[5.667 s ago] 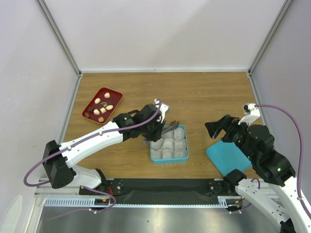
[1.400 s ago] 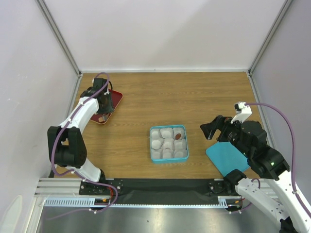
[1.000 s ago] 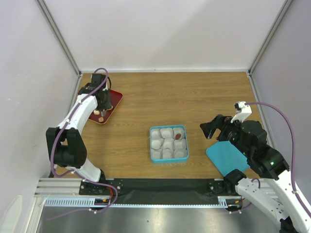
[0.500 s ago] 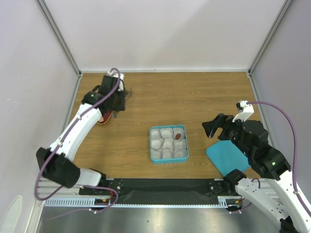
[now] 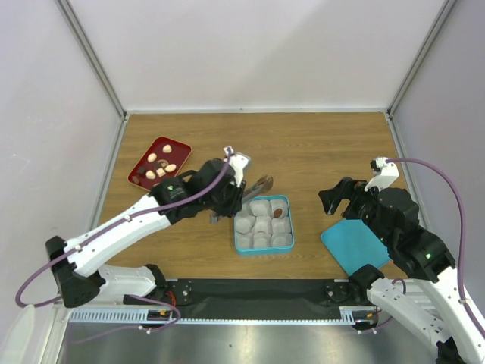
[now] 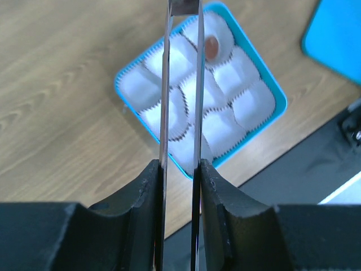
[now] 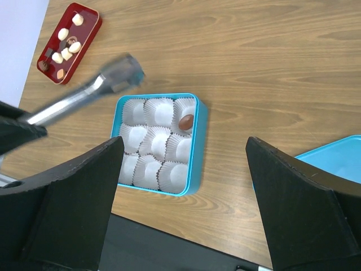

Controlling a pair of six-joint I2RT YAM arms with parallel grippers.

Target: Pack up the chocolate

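Transfer step in hand. Left gripper [image 6: 179, 169] is clamped on the tongs [image 6: 165, 84], poised over the blue box [image 5: 263, 252] mid-bench; whether the tongs hold anything cannot be told. One brown chocolate [image 5: 278, 211] is boxed; other chocolates [image 5: 161, 167] lie on the red tray [image 5: 179, 150] near the far-left corner. Right gripper [image 5: 334, 199] is wide open and empty. The next move probably calls for lowering into a vacant paper cup [image 5: 254, 224].

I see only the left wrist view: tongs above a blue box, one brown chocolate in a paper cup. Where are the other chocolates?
Observer: The other chocolates, mostly pale ones, lie on a red tray near the left wall, on the far side of the table.
Operator: Is the right gripper holding something?
Observer: No. The right gripper is open and empty, and it hovers near the blue lid to the right of the box.
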